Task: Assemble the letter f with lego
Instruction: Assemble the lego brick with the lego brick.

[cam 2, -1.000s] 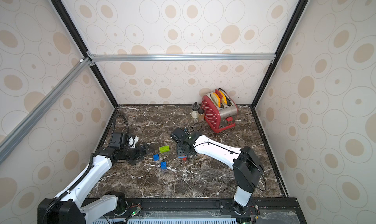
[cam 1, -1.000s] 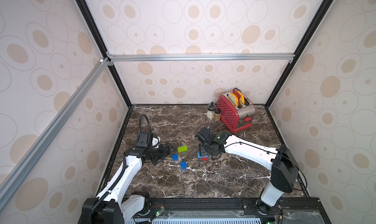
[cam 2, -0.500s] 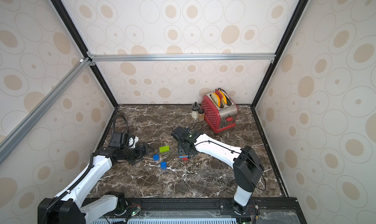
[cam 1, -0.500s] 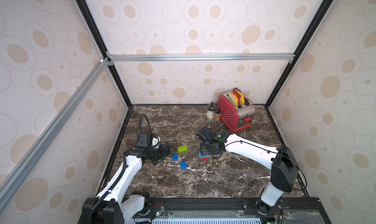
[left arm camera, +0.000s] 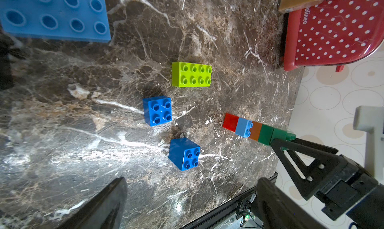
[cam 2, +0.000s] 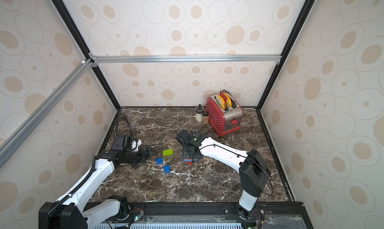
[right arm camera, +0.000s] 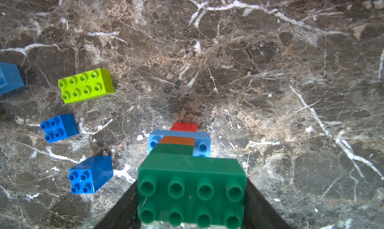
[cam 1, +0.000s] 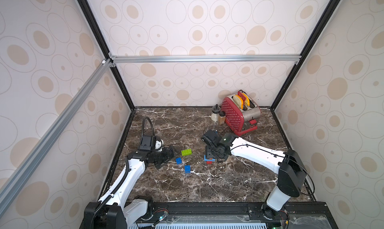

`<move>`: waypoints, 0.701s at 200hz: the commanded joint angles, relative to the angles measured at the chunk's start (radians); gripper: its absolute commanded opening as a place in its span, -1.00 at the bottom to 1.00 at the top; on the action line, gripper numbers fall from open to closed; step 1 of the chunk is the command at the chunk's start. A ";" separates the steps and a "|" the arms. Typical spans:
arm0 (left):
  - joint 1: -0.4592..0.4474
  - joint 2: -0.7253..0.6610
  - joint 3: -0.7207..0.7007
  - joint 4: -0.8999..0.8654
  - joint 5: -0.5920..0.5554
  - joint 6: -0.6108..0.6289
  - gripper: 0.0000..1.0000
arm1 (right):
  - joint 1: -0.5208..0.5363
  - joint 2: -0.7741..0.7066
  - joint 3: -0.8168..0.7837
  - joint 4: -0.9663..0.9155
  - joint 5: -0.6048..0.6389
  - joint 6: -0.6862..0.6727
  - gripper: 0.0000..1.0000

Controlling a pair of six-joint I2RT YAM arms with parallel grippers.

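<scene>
The left gripper (cam 1: pixel 168 157) sits low over the near part of the table (cam 1: pixel 207 186), with its jaws spread to full width and nothing between them. In the left wrist view a light blue oblong brick (left arm camera: pixel 54 15) with eight studs and a glossy finish looms large beside one finger. The frame cuts it off, and contact cannot be confirmed.

The table is dark brown marble with white veins. Nearest lies a blue square brick (cam 1: pixel 187 169) with four studs facing up. Just beyond it is a second blue square brick (cam 1: pixel 178 160), then a lime green brick (cam 1: pixel 186 152), oblong, with eight studs up. All three lie apart.

The right gripper (right arm camera: pixel 191 184) has its jaws at partial width, clamped on the sides of a dark green brick (right arm camera: pixel 191 167) — the top of a stack (left arm camera: pixel 249 129). From the top down the stack runs dark green, dark green, orange, light blue, red, with the red end at the table. From above, the gripper hides most of the stack.

At the rear stands a red dotted toaster (cam 1: pixel 234 115) with steel sides, and two small jars (cam 1: pixel 214 113) just beside it.
</scene>
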 commanded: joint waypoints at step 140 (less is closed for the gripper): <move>0.018 -0.009 -0.002 -0.010 -0.002 0.025 0.98 | 0.040 0.049 0.019 -0.146 0.058 0.074 0.29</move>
